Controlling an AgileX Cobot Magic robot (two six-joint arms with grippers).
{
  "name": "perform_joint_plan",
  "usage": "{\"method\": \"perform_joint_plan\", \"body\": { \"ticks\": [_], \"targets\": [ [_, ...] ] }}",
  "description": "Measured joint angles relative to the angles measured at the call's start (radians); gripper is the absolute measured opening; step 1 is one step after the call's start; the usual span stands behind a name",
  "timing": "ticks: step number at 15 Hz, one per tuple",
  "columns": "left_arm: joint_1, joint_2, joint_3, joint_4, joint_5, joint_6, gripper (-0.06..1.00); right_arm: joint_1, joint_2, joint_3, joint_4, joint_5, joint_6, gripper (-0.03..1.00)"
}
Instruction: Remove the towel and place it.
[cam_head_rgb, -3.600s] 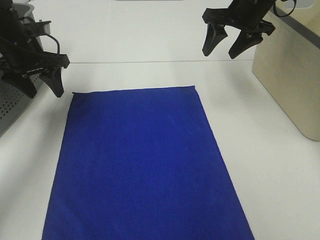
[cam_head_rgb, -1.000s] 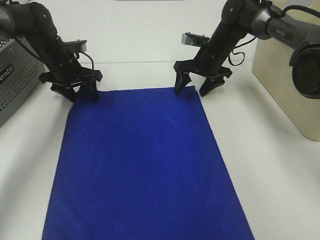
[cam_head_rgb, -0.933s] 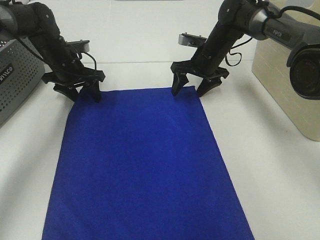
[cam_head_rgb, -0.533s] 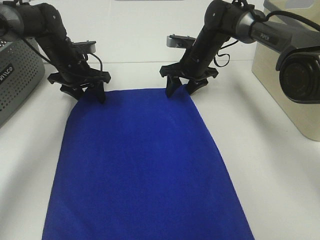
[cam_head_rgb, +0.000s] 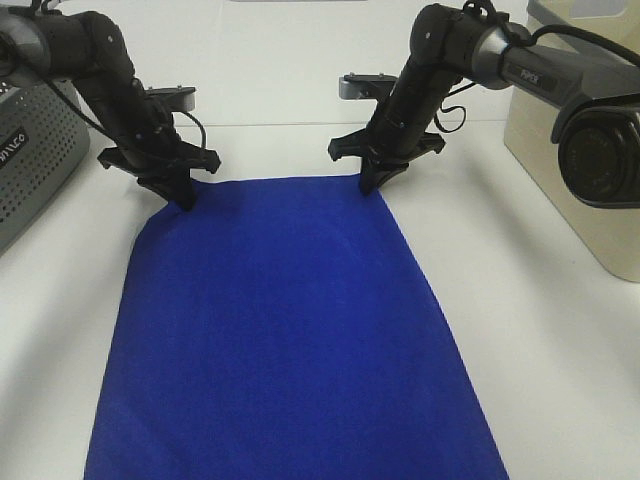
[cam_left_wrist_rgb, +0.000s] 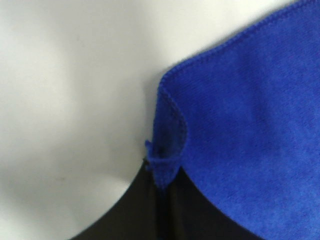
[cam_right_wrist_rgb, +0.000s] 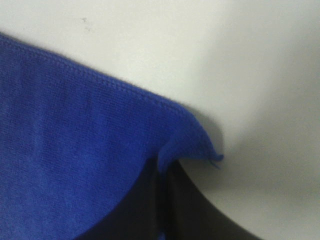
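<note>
Now L end effector (cam_head_rgb: 184, 198) & R end effector (cam_head_rgb: 368, 185) each pinch towel (cam_head_rgb: 290, 330) corners.

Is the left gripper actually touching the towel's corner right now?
Touching. The left wrist view shows the corner of the towel puckered and pinched in the shut left gripper.

Up close, the right gripper (cam_right_wrist_rgb: 162, 175) has its two dark fingers (cam_right_wrist_rgb: 190, 215) pressed together on a corner of the blue towel (cam_right_wrist_rgb: 75, 150), pinching the fabric into a small raised fold. A stitched hem (cam_right_wrist_rgb: 100, 80) runs along the towel's edge, and a loose thread (cam_right_wrist_rgb: 216, 161) sticks out at the corner tip. The white table (cam_right_wrist_rgb: 240, 60) lies beyond, marked by one tiny dark speck (cam_right_wrist_rgb: 84, 20).
</note>
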Motion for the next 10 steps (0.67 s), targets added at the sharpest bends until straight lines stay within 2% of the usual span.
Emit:
{"method": "perform_joint_plan", "body": {
  "ticks": [3,7,10],
  "targets": [
    [0.0,0.0,-0.006,0.005,0.001,0.007,0.0,0.0,-0.001,0.0,-0.003,-0.009,0.0,0.02],
    [-0.005,0.031,-0.105,0.092,0.003,0.011,0.0,0.0,-0.039,-0.01,-0.029,-0.095,0.0,0.03],
    [-0.005,0.035,-0.192,0.148,-0.044,0.015,0.0,0.0,-0.046,-0.035,-0.051,-0.152,0.0,0.03]
  ]
}}
